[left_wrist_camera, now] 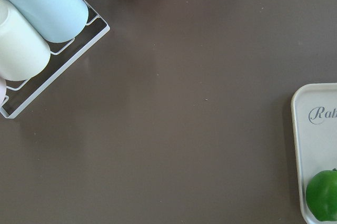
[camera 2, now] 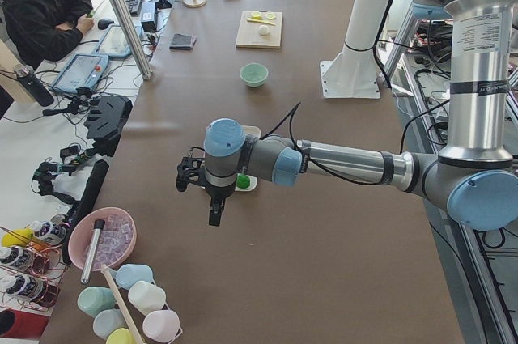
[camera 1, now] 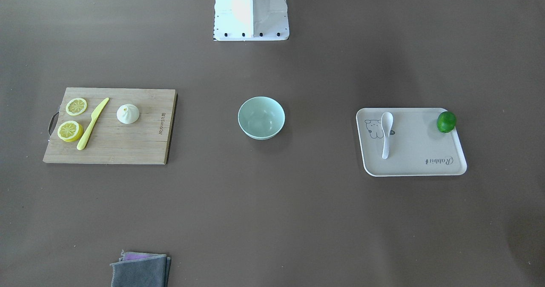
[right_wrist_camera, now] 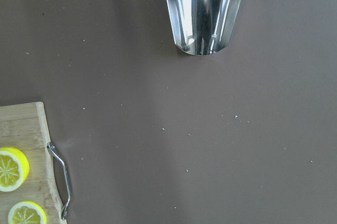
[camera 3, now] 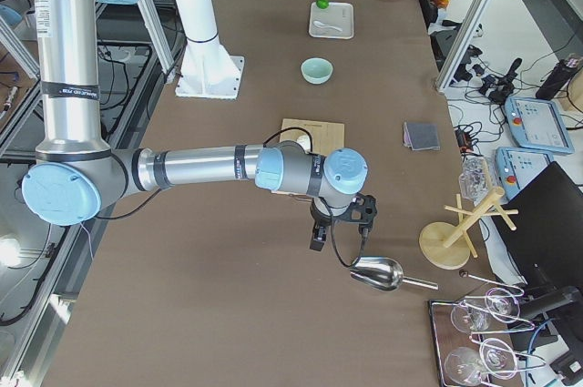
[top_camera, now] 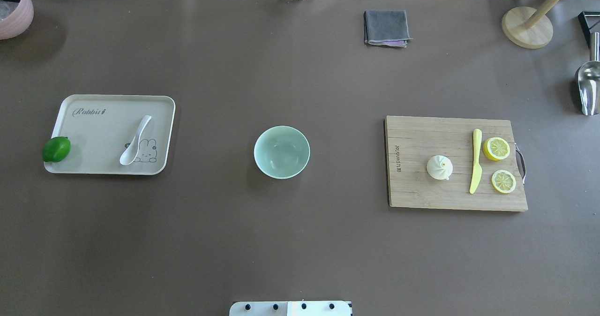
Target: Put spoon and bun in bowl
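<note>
**While both arms hung outboard of the props, the bowl was empty: nothing had been picked yet**

Since the left gripper [camera 2: 217,216] showed only in the side view, I couldn't tell its jaw width. Same for the right gripper. Neither held anything I could see.

- The left one hovered above the table by the lime [top_camera: 56,149] end of the tray [top_camera: 93,133]. The spoon [top_camera: 135,141] lay flat at the tray's other end, scoop toward the robot, well apart from the lime.
- The right one hovered near the metal scoop [camera 3: 378,273], beyond the handle end of the cutting board [top_camera: 422,194]. The bun [top_camera: 439,167] sat upright on the board, with the knife [top_camera: 476,161] near it and the lemon slices [top_camera: 496,148] past that.
- The bowl [top_camera: 281,152] stood mid-table between tray and board.

Risks, as I judged them:
- The spoon sat low and looked glossy, so fingertips could hit the tray, skid, or shove the spoon instead of pinching it.
- The bun was domed, so an off-centre pinch could squirt it sideways into the knife, and too much force could squash it.
- The bowl looked light, so a low or off-centre release could nudge or tip it.
- Both arms converging on the bowl together could collide.
</note>
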